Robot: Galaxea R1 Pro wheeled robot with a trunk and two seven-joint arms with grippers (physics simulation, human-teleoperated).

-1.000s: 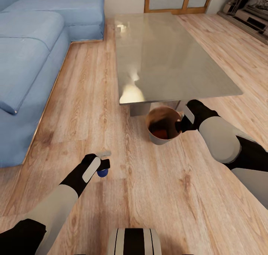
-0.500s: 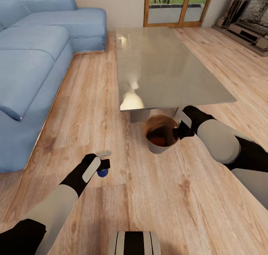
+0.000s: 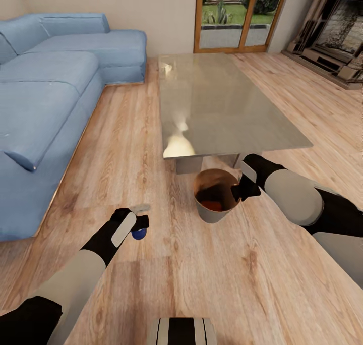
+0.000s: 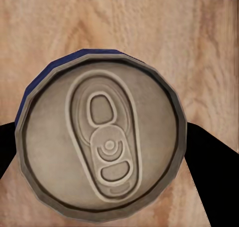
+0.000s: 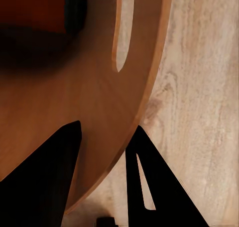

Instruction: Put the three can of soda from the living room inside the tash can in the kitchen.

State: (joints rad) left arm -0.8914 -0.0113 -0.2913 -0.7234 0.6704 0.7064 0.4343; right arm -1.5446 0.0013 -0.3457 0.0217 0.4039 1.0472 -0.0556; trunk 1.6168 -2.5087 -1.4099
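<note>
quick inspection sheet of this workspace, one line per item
surface: wood-plank floor; glass table bare.
job's things: blue can held over the floor, its silvery top toward the wrist camera; bin held off the floor at the table's near end, something orange inside.
clutter: nothing seen.
grippers: left gripper shut on the blue can; right gripper fingers either side of the bin's rim.
cables: nothing seen.
surroundings: blue sofa, glass doors, fireplace.
</note>
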